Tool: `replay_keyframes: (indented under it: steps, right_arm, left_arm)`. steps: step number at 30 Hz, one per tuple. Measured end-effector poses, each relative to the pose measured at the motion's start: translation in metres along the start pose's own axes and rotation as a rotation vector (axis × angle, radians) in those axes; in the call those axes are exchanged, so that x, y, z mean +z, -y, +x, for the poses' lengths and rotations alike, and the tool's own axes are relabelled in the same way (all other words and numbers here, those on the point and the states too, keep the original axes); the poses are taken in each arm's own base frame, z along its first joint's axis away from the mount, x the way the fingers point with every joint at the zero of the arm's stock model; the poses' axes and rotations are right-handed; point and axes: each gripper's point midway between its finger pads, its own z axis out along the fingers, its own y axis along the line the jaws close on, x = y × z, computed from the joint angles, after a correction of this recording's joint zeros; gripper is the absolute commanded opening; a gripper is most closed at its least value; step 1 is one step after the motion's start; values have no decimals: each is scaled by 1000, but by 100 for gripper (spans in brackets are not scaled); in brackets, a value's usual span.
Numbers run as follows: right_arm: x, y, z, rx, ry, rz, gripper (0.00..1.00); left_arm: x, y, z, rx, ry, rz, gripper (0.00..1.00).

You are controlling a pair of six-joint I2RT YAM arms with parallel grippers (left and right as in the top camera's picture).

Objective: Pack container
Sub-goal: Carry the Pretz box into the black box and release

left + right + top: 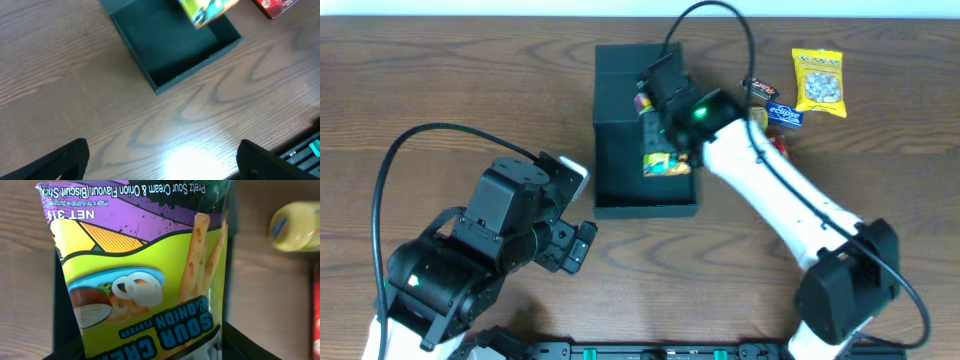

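Packet (666, 162), clamped in the right fingers (658, 125) over the open box (618, 150) at far centre, should go down flat into its bare right side before release, while left fingers (580, 212) wait wide open near-left.

Even light, glare on the table (190, 156), packet (205, 10) seemingly motion-blurred.

Over the container (620, 180), near its right wall, a biscuit-stick packet (666, 162) hangs in my right gripper (660, 125). Other packets (818, 82) lie on the table (470, 80) right of the container; my left gripper (162, 146) sits off its near-left corner.
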Motion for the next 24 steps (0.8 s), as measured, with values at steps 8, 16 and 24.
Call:
replay_keyframes:
  steps: [8,16,24]
  right_arm:
    - [49,9,49,32,-163,167,61]
    - [54,22,50,27,-155,239,61]
    - [53,28,49,23,-151,261,99]
  left_arm:
    - [0,0,0,0,-1,0,95]
    - [0,0,0,0,0,0,95]
    - [0,0,0,0,0,0,95]
